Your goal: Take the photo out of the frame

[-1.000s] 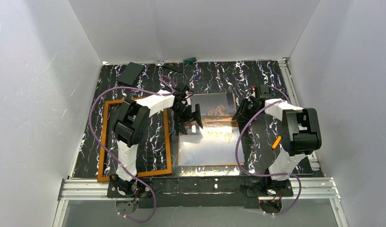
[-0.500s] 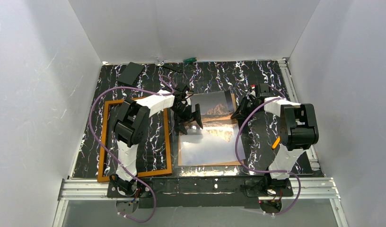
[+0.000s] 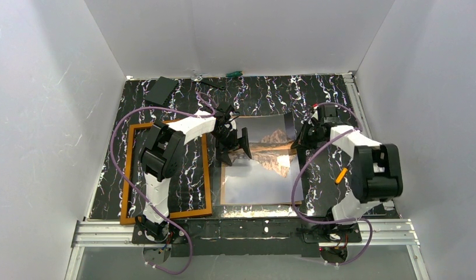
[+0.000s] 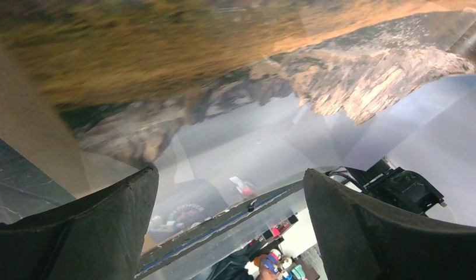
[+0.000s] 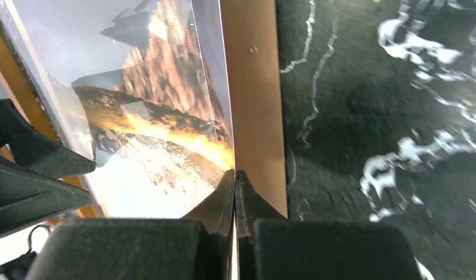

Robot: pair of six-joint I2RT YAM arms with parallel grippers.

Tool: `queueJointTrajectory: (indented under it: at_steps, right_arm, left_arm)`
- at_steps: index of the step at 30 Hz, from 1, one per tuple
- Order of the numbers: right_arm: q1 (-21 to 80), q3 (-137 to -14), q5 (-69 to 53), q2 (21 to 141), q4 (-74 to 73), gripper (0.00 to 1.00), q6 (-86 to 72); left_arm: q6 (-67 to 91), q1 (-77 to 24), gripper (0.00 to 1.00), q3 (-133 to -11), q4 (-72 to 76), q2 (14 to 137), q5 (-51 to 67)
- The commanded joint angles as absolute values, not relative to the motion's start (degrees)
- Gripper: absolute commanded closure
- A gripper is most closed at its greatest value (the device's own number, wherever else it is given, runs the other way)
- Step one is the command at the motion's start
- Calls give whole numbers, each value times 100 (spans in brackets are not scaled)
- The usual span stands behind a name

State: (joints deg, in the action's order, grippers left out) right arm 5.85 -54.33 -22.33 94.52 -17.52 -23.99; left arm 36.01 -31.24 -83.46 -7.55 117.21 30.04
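Observation:
The photo (image 3: 262, 172), a mountain mirrored in water, lies in the middle of the black marbled mat, outside the frame. The frame (image 3: 128, 175), a thin orange-brown border, lies flat at the left with only mat showing inside it. My right gripper (image 3: 298, 143) is shut on the photo's right edge. In the right wrist view the gripper (image 5: 234, 175) pinches that edge between the print (image 5: 160, 116) and its brown board back (image 5: 253, 105). My left gripper (image 3: 233, 149) is open over the photo's far left part. In its wrist view the gripper (image 4: 230, 181) is empty above the glossy print (image 4: 253, 70).
A black box (image 3: 161, 90) sits at the back left corner of the mat. A green-handled tool (image 3: 233, 74) lies along the back wall. White walls close in three sides. An aluminium rail (image 3: 247, 227) runs along the near edge.
My right arm has swung a little to the right and nearer while keeping its hold on the photo's edge, and the photo's right side has shifted slightly with it. The left gripper has stayed open in place.

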Motion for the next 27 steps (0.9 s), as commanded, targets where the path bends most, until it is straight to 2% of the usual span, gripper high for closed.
queueJointTrajectory:
  at_steps: [1, 9, 20, 23, 27]
  right_arm:
    - [535, -5137, -1273, 8627, -1991, 99, -2160]
    - [653, -5268, -419, 8134, -2562, 99, -2067]
    - [1072, -6865, 1594, 7278, -4660, 99, -1876]
    - [1375, -7326, 1831, 7017, -4981, 99, -1686]
    - [2029, -7886, 1494, 6707, -5112, 99, -1473]
  left_arm:
    - [3560, -3082, 4, -8538, -1536, 11650, 3126]
    - [3531, -2899, 4, -8436, -1606, 11373, 3226]
    - [3832, -2874, 4, -8334, -1345, 10988, 3812]
    - [3821, -2859, 4, -8507, -1410, 10795, 3899]
    - [3612, -2748, 4, -8679, -1723, 10393, 3766]
